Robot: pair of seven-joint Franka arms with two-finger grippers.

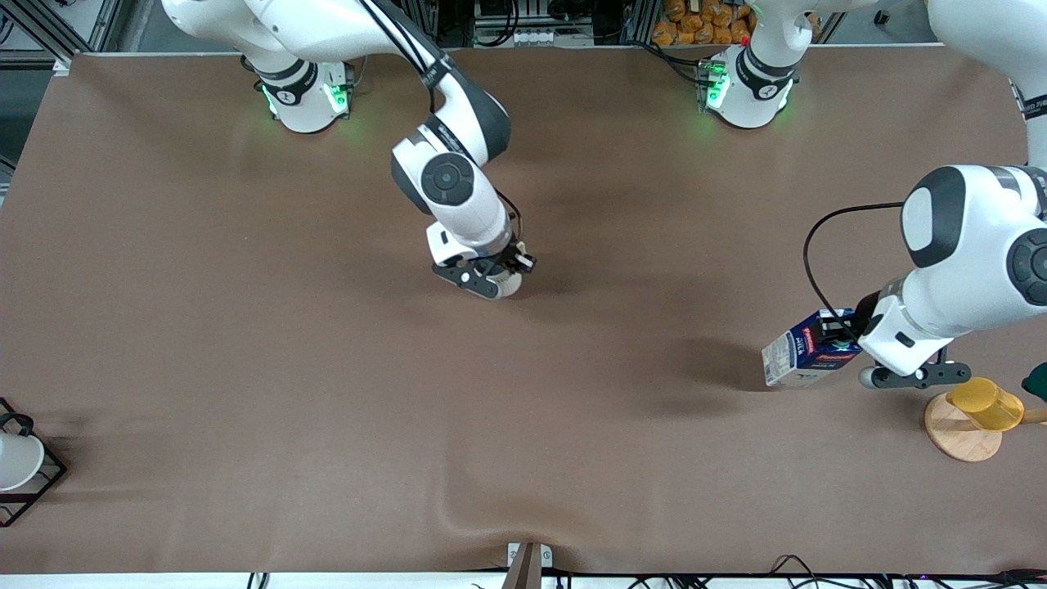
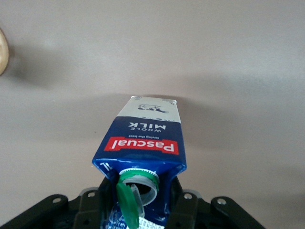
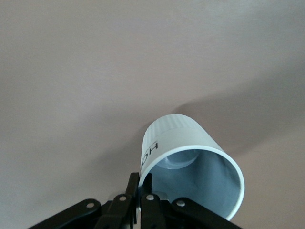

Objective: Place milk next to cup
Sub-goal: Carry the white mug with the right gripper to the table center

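Note:
The milk (image 1: 806,350) is a blue and white carton with a red label. It hangs tilted over the table toward the left arm's end, with my left gripper (image 1: 842,331) shut on its gabled top. In the left wrist view the milk (image 2: 143,138) points away from the left gripper (image 2: 140,202), and its green cap (image 2: 127,205) is flipped open. My right gripper (image 1: 514,266) is over the table's middle, shut on the rim of the cup (image 1: 509,285), which is mostly hidden under the hand. In the right wrist view the right gripper (image 3: 145,183) pinches the cup's (image 3: 186,143) wall, one finger inside and one outside.
A yellow cup (image 1: 986,402) hangs on a wooden mug tree with a round base, close under the left wrist. A black wire stand (image 1: 45,483) holding a white cup (image 1: 15,460) sits at the right arm's end, near the front edge.

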